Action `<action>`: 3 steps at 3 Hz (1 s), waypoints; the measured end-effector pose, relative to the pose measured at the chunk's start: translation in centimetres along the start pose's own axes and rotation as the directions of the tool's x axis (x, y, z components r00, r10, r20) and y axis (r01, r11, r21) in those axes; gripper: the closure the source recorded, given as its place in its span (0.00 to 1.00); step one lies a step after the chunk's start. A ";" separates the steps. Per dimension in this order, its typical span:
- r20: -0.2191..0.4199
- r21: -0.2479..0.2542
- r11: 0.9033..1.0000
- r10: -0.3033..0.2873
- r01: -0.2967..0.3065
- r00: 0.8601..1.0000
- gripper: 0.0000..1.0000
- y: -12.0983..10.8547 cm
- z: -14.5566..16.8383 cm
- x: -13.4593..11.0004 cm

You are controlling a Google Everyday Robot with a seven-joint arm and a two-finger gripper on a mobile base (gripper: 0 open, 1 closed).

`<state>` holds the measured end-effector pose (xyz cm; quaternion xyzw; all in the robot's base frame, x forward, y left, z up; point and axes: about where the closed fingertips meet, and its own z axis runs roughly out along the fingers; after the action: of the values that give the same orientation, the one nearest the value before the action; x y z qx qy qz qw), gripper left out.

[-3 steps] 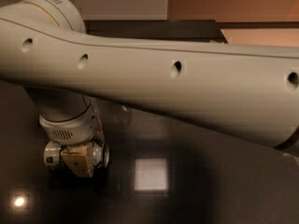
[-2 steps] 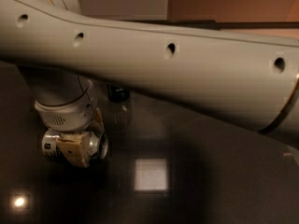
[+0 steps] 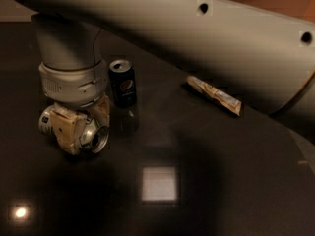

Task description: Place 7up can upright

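Note:
My gripper (image 3: 74, 127) hangs at the left of the camera view, above the dark table (image 3: 221, 181). Its tan fingers (image 3: 66, 132) are closed around a silver can (image 3: 93, 135) that lies on its side, silver end facing the front right. This is the 7up can; its green markings are hidden by the fingers. The can is clear of the table surface. A dark blue Pepsi can (image 3: 123, 84) stands upright just right of and behind the gripper.
My large arm link (image 3: 206, 33) crosses the top of the view. A flat snack bar in a tan wrapper (image 3: 214, 95) lies right of the Pepsi can. Light reflections show on the glossy table at the front.
The arm has swung up and away, uncovering the Pepsi can and the snack bar. The gripper with the can has risen a little at the left.

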<state>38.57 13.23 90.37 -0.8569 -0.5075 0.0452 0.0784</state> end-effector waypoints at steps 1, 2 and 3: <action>-0.031 0.097 0.976 0.197 -0.193 0.980 1.00 0.0 -2.1 -0.1; -0.035 0.150 0.902 0.415 -0.406 0.909 1.00 0.5 -4.0 -1.1; -0.054 0.188 0.790 0.602 -0.584 0.797 1.00 0.9 -5.8 -2.4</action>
<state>39.12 10.13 95.93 -0.9646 -0.2023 0.0611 0.1576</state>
